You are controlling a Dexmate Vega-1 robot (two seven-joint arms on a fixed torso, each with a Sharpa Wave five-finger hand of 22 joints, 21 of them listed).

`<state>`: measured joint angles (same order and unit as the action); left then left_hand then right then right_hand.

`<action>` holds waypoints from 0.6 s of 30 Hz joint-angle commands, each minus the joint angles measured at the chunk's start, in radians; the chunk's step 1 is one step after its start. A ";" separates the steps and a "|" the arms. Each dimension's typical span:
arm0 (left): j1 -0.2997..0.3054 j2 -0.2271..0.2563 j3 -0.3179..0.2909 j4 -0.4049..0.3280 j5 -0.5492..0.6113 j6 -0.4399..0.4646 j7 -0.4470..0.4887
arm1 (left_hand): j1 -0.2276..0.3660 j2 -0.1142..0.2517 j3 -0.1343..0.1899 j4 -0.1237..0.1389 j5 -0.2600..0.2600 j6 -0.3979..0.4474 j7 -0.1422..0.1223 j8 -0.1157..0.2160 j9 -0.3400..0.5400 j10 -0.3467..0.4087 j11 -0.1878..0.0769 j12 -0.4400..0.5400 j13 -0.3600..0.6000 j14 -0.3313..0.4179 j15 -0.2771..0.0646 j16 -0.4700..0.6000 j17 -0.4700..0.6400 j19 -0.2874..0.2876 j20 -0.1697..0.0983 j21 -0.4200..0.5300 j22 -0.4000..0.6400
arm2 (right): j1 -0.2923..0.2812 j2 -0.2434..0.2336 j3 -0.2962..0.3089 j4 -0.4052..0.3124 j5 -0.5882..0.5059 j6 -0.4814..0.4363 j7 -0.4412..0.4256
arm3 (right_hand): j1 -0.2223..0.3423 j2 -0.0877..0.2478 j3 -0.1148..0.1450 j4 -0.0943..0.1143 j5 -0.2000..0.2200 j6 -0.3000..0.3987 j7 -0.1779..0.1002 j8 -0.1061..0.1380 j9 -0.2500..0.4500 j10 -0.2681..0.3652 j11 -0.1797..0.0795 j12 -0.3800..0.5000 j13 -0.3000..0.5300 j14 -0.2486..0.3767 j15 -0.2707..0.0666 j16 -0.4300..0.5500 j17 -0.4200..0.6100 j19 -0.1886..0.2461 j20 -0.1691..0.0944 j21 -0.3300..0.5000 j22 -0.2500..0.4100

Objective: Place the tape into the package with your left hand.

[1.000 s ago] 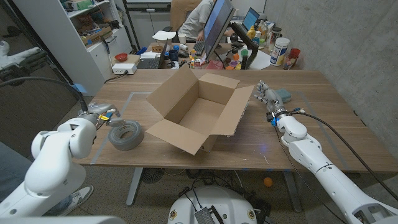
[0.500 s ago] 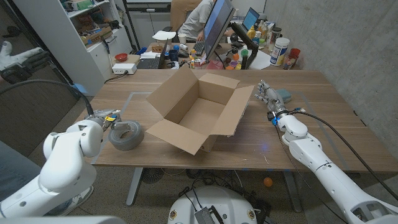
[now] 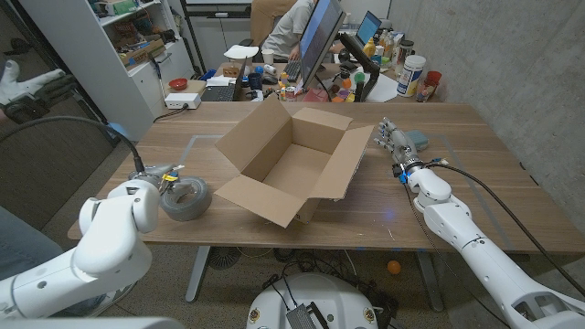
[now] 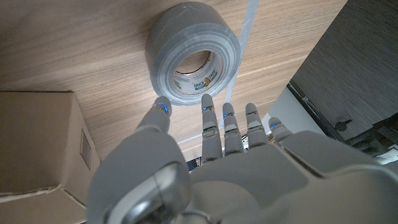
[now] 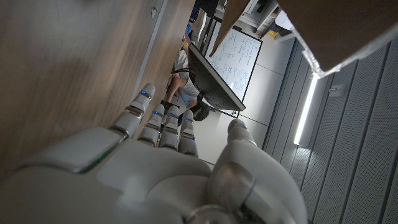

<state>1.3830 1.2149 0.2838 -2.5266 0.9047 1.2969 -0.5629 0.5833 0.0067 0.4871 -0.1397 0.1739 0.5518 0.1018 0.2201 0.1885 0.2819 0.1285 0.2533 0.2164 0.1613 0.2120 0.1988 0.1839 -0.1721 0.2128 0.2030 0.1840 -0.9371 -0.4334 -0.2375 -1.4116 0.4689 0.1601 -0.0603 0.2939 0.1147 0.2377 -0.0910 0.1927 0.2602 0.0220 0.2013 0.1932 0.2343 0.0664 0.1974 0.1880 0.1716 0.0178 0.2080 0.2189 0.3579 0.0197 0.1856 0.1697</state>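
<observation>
1. Lying flat on the wooden table [image 3: 457, 196] at lower left of the head view: grey tape [image 3: 186, 198], hole up, well left of the open cardboard package [image 3: 294, 162] at centre frame.
2. Hovering just beside the tape: left hand [image 4: 214, 155], fingers spread and straight, holding nothing; fingertips [image 4: 208, 101] close to the roll, contact impossible to tell.
3. Waiting right of the package, near its flap: right hand [image 3: 393, 140], fingers apart, gripping nothing.
4. Sitting behind the table, upper centre: a person at a monitor [image 3: 320, 37].
</observation>
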 commanded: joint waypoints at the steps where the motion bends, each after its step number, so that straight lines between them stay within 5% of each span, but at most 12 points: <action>1: -0.295 0.100 0.386 0.022 0.103 0.099 -0.051 | -0.007 0.001 -0.004 0.000 0.001 -0.002 -0.001 -0.003 0.004 0.011 -0.001 0.005 0.001 0.008 0.000 0.006 0.004 -0.013 0.004 0.001 0.002 | 0.002 0.009 0.019 0.016 0.006 0.033 -0.001 | -0.010 -0.001 0.004 0.004 0.005 0.007 -0.002 0.002 0.001 0.007 -0.003 0.001 0.005 0.007 0.002 0.004 0.000 -0.002 0.002 0.005 0.003; 7: -0.354 0.081 0.455 0.043 0.202 0.099 -0.154 | -0.007 0.002 -0.005 0.000 0.001 0.005 0.004 -0.002 0.004 0.012 -0.003 0.005 0.001 0.009 0.000 0.006 0.004 -0.011 0.004 0.002 0.002 | 0.000 0.011 0.028 0.012 0.008 0.043 -0.009 | -0.012 -0.003 0.003 0.005 0.005 0.007 -0.002 0.001 0.001 0.005 -0.003 0.001 0.005 0.007 0.001 0.004 0.000 -0.002 0.001 0.006 0.003; 18: -0.321 0.047 0.439 0.058 0.333 0.099 -0.259 | -0.008 0.005 -0.007 0.000 0.002 0.011 0.008 -0.002 0.004 0.010 0.007 0.003 0.001 0.011 0.001 0.006 0.004 -0.009 0.004 0.002 0.002 | -0.002 0.010 0.028 0.010 0.010 0.049 -0.003 | -0.017 -0.003 0.002 0.006 0.006 0.007 -0.003 0.001 0.001 0.006 -0.002 0.001 0.005 0.005 0.002 0.003 0.000 -0.004 0.004 0.005 0.003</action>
<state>1.0812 1.2819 0.6794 -2.4872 1.1043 1.3866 -0.7134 0.5793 0.0108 0.4851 -0.1419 0.1739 0.5557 0.1056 0.2201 0.1884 0.2818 0.1285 0.2533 0.2136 0.1692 0.2103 0.1988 0.1838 -0.1721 0.2128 0.2031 0.1838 -0.9362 -0.4245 -0.2133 -1.4005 0.4758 0.1986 -0.0662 0.2887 0.1095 0.2377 -0.0910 0.1927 0.2609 0.0213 0.2013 0.1931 0.2358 0.0679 0.1974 0.1880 0.1716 0.0177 0.2080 0.2189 0.3543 0.0233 0.1856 0.1697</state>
